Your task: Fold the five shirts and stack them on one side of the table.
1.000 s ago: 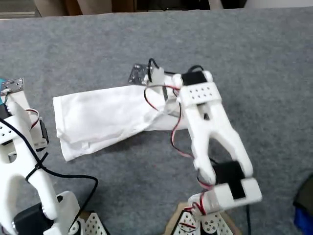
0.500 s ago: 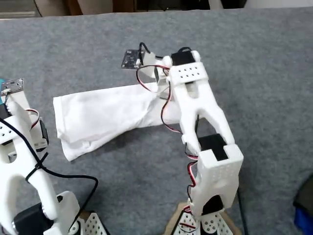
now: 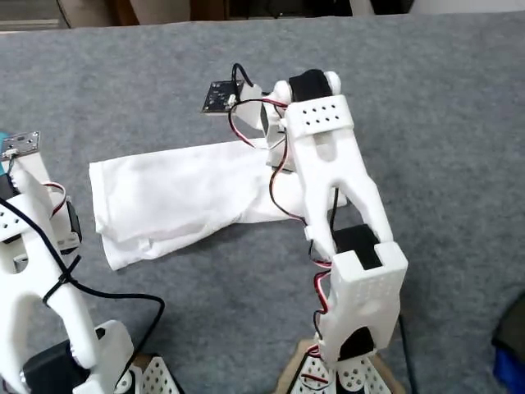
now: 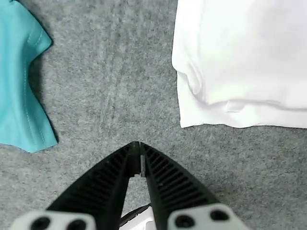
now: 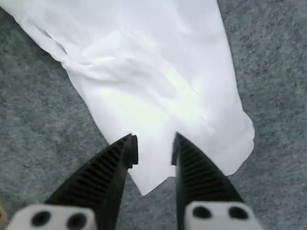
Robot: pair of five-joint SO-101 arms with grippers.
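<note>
Desk point(image 3: 443, 98): grey, felt-like.
White shirt point(image 3: 172, 197): one, soft, wrinkled long band, mid-desk.
Teal shirt point(image 4: 19, 81): one, stitched hem, far left.
Left pincer point(image 4: 139, 160): closed, empty, ribbed black.
Right pincer point(image 5: 153, 143): parted, empty, over white shirt's right end.

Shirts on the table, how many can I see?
2. A white shirt lies mid-table beneath the right gripper; a teal shirt lies near the left gripper. Others may be hidden.

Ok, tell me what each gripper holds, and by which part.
Nothing. The left gripper is shut, empty, over the table; the right gripper is open over the white shirt's end.
</note>
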